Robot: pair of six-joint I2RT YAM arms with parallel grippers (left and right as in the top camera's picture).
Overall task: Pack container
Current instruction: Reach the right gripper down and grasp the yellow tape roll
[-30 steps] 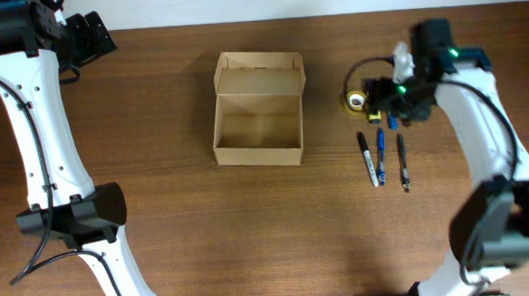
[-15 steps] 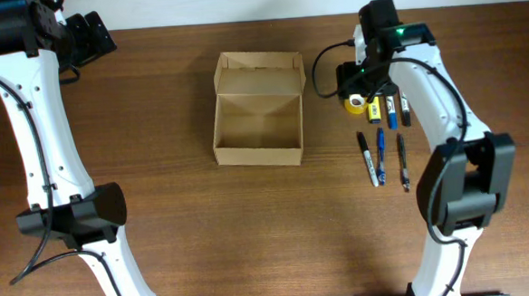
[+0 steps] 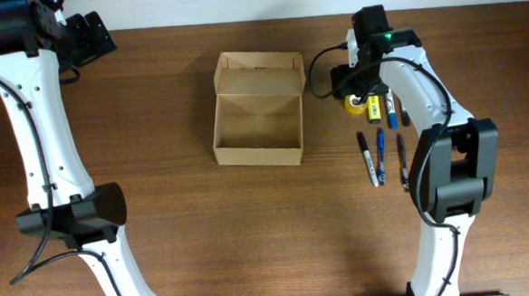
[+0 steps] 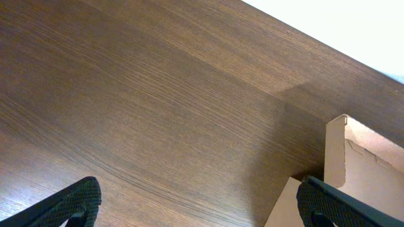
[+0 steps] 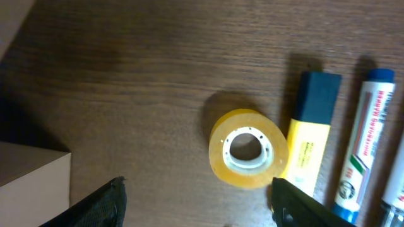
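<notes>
The container [image 3: 257, 121] is an open tan cardboard box in the middle of the table, its flap lid standing at the back; nothing shows inside it. One corner of the container [image 4: 344, 157] appears in the left wrist view and its edge [image 5: 31, 173] in the right wrist view. My right gripper [image 3: 352, 82] hovers open just right of the box, over a yellow tape roll [image 5: 247, 148]. The roll lies ahead of the right gripper [image 5: 202, 208], nearer its right finger, and nothing is between the fingers. My left gripper [image 3: 96, 41] is open at the far left over bare wood.
Beside the tape roll [image 3: 357, 102] lie a yellow highlighter [image 5: 309, 142] with a blue cap and a white marker [image 5: 360, 151]. Three pens [image 3: 381, 155] lie side by side nearer the front. The table's back edge runs close behind both grippers.
My right arm has swung left and toward the back, from over the markers to over the tape roll. The left arm has not moved.
</notes>
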